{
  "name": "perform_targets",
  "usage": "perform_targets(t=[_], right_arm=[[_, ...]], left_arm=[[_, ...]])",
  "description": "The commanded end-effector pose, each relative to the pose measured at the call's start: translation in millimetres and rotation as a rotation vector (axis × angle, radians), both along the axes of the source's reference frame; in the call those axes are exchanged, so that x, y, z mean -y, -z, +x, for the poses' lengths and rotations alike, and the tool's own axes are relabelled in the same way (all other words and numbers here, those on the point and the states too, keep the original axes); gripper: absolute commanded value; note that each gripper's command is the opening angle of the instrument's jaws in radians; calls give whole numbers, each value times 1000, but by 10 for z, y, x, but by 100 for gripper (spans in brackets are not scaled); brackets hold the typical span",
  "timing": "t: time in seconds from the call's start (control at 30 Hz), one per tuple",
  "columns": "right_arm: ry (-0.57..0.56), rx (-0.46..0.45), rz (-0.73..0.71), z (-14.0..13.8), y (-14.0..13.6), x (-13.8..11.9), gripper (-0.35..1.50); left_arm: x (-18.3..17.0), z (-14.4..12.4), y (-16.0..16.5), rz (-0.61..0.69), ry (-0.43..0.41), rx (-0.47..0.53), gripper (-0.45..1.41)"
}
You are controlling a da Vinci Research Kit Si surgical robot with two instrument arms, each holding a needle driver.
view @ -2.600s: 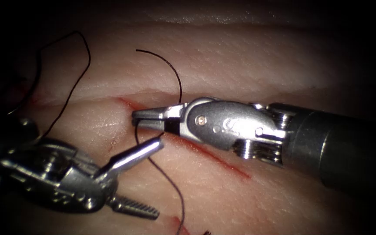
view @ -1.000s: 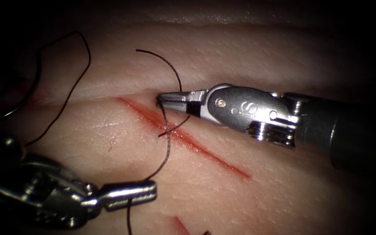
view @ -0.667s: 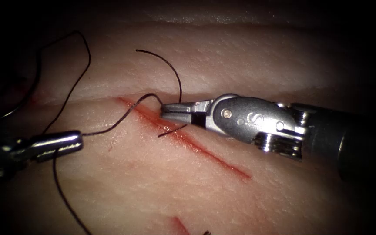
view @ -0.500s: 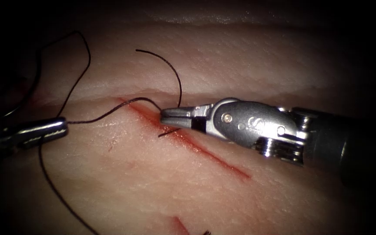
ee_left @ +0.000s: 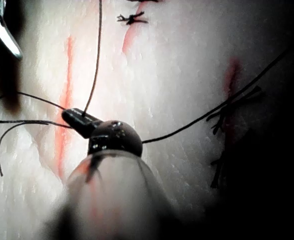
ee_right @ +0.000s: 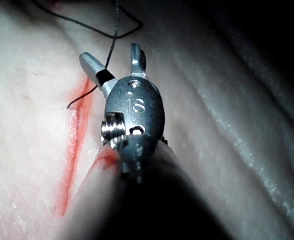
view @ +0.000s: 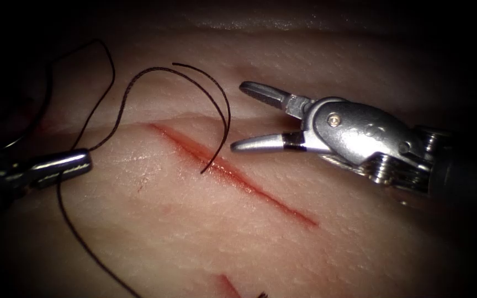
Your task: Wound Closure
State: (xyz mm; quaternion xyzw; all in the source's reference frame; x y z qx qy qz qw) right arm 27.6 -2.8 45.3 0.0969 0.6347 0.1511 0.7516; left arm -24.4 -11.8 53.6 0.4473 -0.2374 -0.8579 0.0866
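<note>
Now the right tool [view: 237,116] has released the thread [view: 139,83], its fingers spread and empty beside the cut [view: 238,179]. The left tool [view: 56,165], fingers clenched on thread left of the cut, stays put; slack loops over the tissue [view: 360,72], so the throw sits untightened.

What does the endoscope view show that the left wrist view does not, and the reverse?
Endoscope view adds: both jaws of the right tool, open and holding nothing, just right of the cut, and the thread arching over the cut's upper end.

Left wrist view adds: a knotted stitch with cut ends, on another red line.

Both share: the left tool shut on the thread, left of the cut, and the cut itself.
</note>
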Motion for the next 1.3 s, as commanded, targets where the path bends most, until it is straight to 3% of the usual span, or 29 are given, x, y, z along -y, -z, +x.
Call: perform_targets(t=[0.03,0.13,0.17,0.3,0.47,0.7,0.9,1.3], right_arm=[[-1,-2,-14,6,2,-19,113],[-10,5,-46,9,2,-29,-16],[-14,11,-57,13,0,-32,-35],[-40,43,-74,44,-24,-38,-35],[12,70,-108,78,-58,-28,-35],[37,40,-86,93,-92,-13,-35],[82,-17,-69,99,-84,5,-35],[49,-216,-43,100,-65,0,-35]], left_arm=[[1,-7,-6,-3,-1,3,-45],[3,-8,-7,-2,0,7,-45],[4,-8,-7,-2,0,7,-45],[5,-8,-8,-4,0,6,-45],[5,-7,-8,-4,-2,7,-45],[3,-4,-11,6,3,12,-45],[-10,-5,-20,12,22,2,-45],[-25,-21,-63,35,46,-31,-45]])
